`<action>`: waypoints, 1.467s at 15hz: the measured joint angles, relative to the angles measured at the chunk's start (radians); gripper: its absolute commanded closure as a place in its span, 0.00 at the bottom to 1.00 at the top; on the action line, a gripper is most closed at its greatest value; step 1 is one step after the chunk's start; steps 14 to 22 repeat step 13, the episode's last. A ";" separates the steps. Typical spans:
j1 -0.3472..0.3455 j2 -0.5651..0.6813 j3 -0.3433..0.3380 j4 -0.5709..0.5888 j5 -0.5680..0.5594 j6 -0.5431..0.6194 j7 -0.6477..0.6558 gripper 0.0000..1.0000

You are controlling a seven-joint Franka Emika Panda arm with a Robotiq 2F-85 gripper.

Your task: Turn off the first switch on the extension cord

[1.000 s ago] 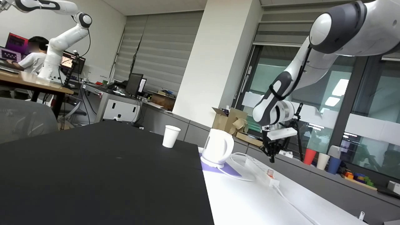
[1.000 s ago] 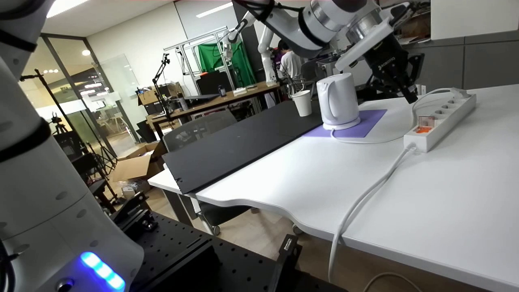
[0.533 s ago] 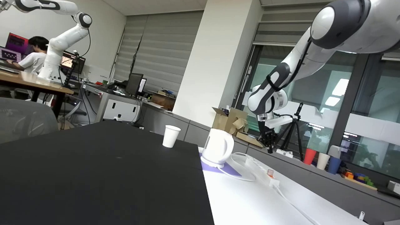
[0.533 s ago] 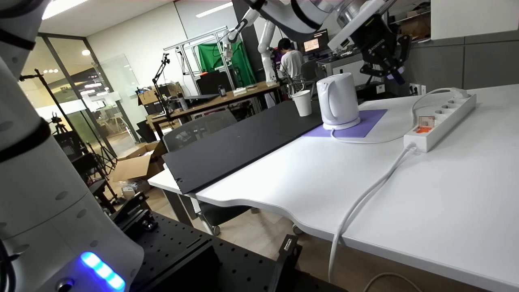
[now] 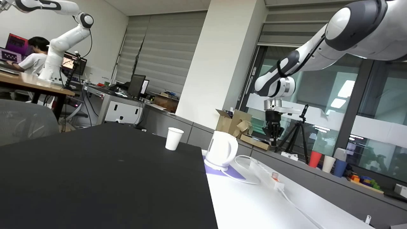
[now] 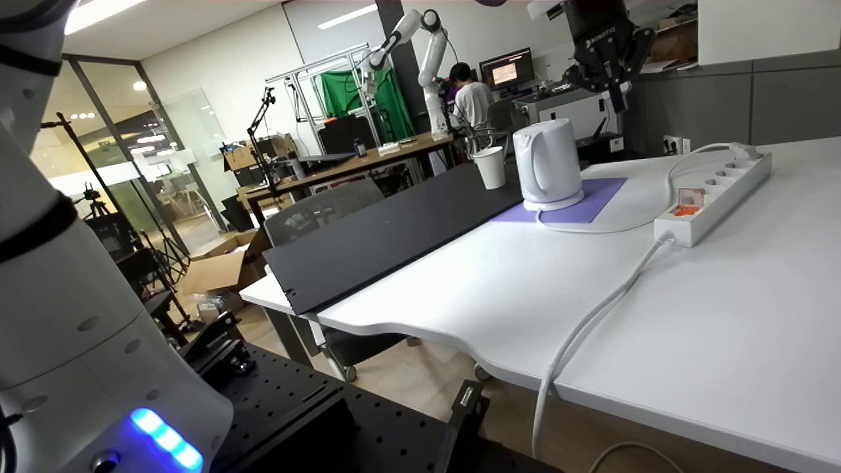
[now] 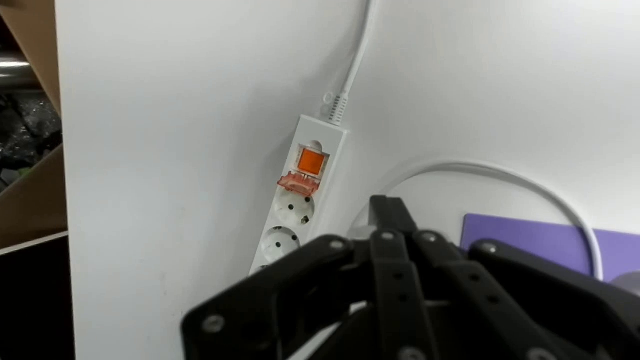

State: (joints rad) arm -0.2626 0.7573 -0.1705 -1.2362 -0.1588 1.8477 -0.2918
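White table [image 6: 453, 292], black panel [image 6: 394, 230] and extension cord [image 6: 719, 205] on it — fingers [image 7: 381, 215] together above, grey blinds [image 5: 173, 51].

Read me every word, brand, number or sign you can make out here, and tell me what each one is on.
"ROBOTIQ": on the black housing above the jaws, in an exterior view.
Background monitor: text too small to read.
Extension cord: nothing readable; any marks beside its orange switch are too small.
White kettle and paper cup: no readable lettering.
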 measured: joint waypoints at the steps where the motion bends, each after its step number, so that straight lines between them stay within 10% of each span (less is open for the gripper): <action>1: -0.010 0.001 0.008 0.021 0.008 -0.025 -0.006 1.00; 5: -0.030 0.016 0.021 0.087 0.033 -0.064 -0.008 0.67; 6: -0.035 0.021 0.021 0.100 0.040 -0.064 -0.005 0.86; 9: -0.035 0.024 0.020 0.096 0.040 -0.060 -0.008 0.67; 22: -0.034 0.025 0.020 0.096 0.040 -0.060 -0.008 0.67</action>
